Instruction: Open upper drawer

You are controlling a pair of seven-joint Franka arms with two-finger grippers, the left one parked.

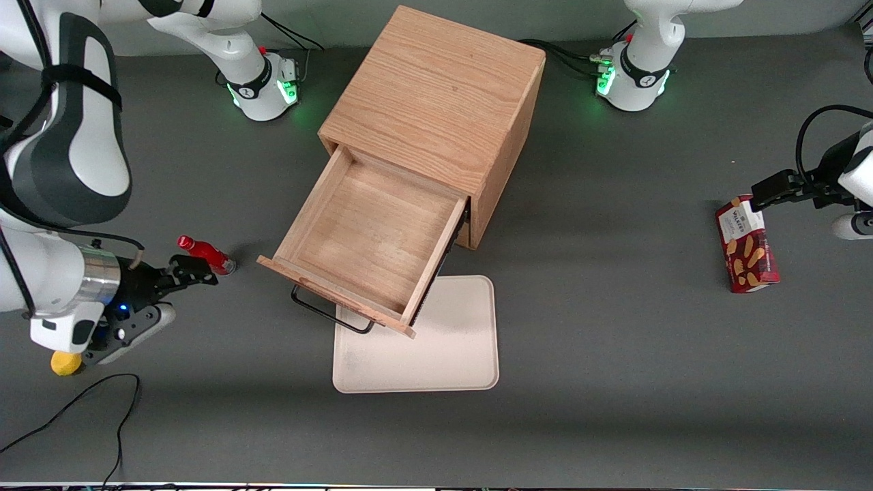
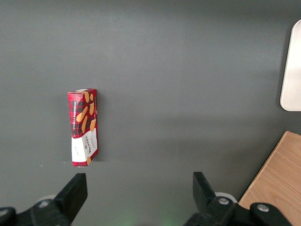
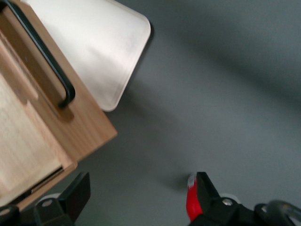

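The oak cabinet (image 1: 436, 102) stands mid-table. Its upper drawer (image 1: 368, 232) is pulled far out, showing a bare wooden tray body, with the black wire handle (image 1: 327, 314) on its front panel. The drawer's front corner (image 3: 80, 122) and handle (image 3: 42, 52) also show in the right wrist view. My gripper (image 1: 198, 271) hovers high over the table toward the working arm's end, apart from the drawer front. It is open (image 3: 141, 193) with nothing between its fingers. The lower drawer is hidden under the open one.
A small red bottle (image 1: 204, 254) lies far below one fingertip (image 3: 204, 188). A cream tray (image 1: 436, 348) lies in front of the cabinet, partly under the open drawer. A yellow object (image 1: 66, 363) sits below my wrist. A red cookie box (image 1: 747, 245) lies toward the parked arm's end.
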